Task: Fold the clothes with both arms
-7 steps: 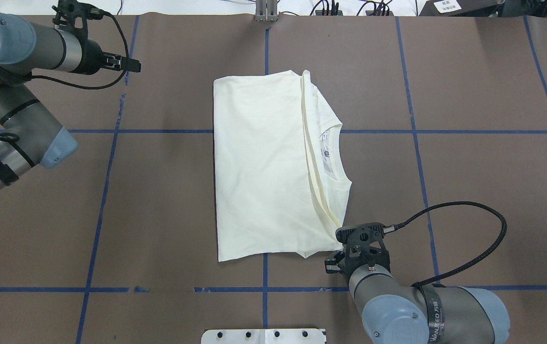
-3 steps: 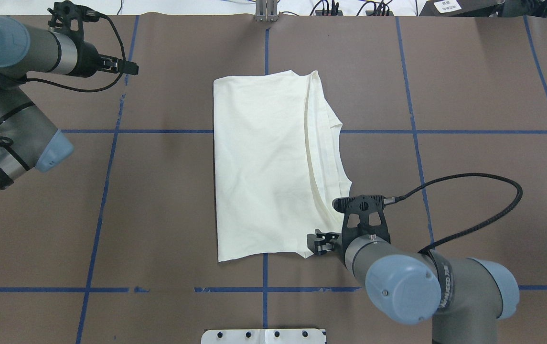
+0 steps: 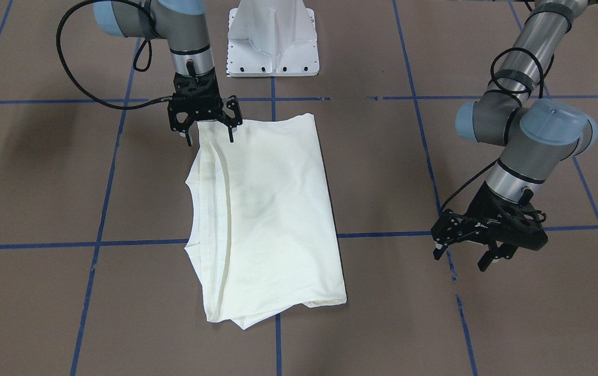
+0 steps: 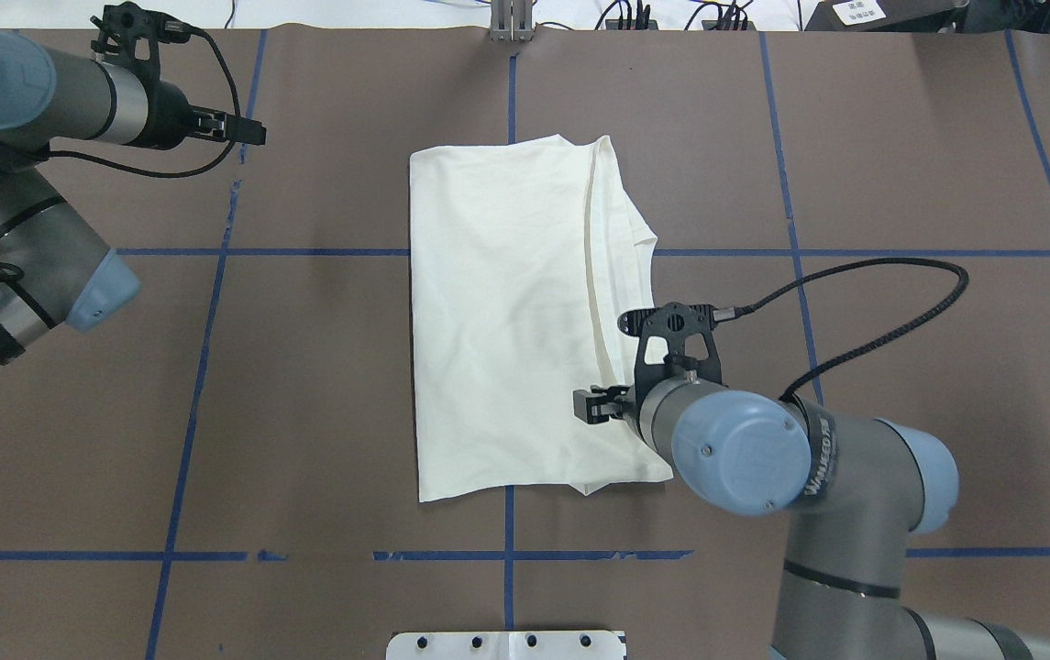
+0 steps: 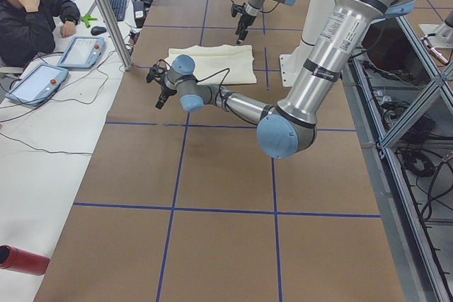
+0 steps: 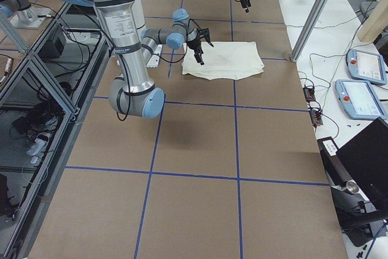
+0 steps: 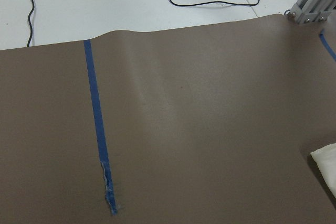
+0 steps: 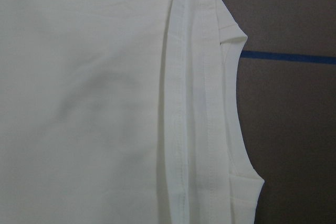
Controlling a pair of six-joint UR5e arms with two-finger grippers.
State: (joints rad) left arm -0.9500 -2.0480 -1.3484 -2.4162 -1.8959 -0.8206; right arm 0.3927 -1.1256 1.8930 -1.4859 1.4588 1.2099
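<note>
Black right hand (image 3: 210,140), jaws apart, over T-shirt (image 3: 278,209)

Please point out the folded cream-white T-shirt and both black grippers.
Folded cream-white T-shirt (image 4: 497,321): overhead view, plain top layer.
Black right gripper (image 3: 210,137): front-facing view, between fingertips.
Black left gripper (image 3: 459,261): front-facing view, between fingertips.

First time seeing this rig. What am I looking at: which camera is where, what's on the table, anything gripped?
Two jointed robot arms work at a brown table marked with blue tape. Two pictures look down on it, one from behind the robot, one facing it; two look along it from the ends; two come from cameras on the wrists. A folded cream shirt lies flat in the middle. The right gripper hangs open over the shirt's near corner on the collar side, gripping nothing. The left gripper is open too, off to the side over bare table. A person sits beyond the far edge.
</note>
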